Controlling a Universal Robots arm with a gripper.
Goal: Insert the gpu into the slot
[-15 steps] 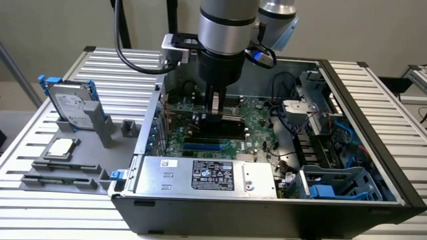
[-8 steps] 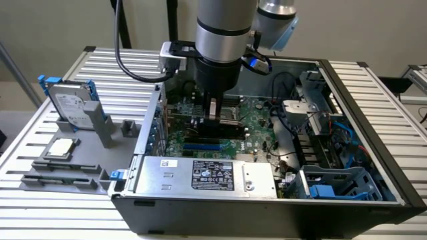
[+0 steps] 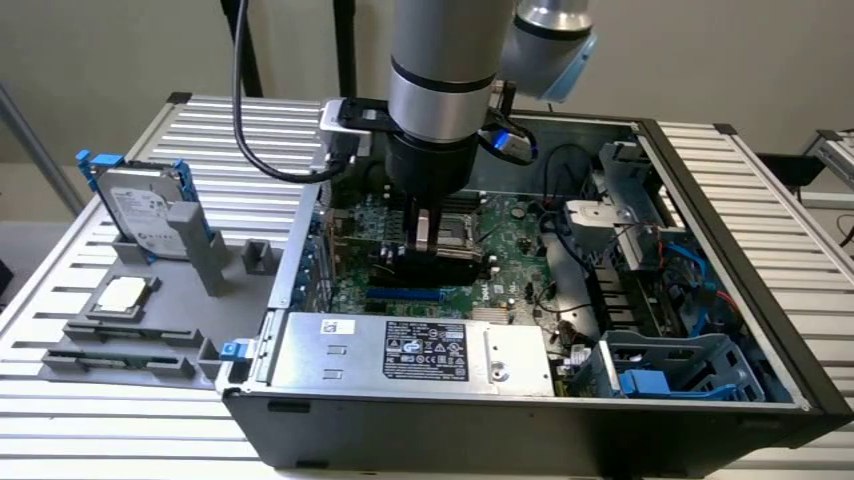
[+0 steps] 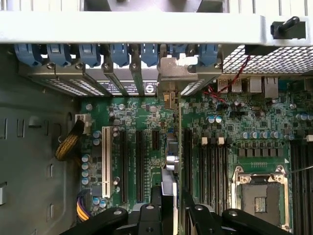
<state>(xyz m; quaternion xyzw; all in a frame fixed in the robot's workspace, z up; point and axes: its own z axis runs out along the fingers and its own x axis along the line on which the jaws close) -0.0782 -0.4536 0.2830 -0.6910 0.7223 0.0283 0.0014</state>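
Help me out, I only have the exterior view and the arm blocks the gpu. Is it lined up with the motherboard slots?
Observer: In the wrist view the gpu shows edge-on, gripped between the fingers and running parallel to the long black slots.
Operator: And its metal bracket?
Observer: The bracket sits at the case's rear wall, in the row of blue clips.
Operator: Anything else nearby?
Observer: One white slot lies beyond the black ones, apart from the card.

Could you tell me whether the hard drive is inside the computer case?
No, the hard drive stands in the grey holder outside the computer case, at the exterior view's left.
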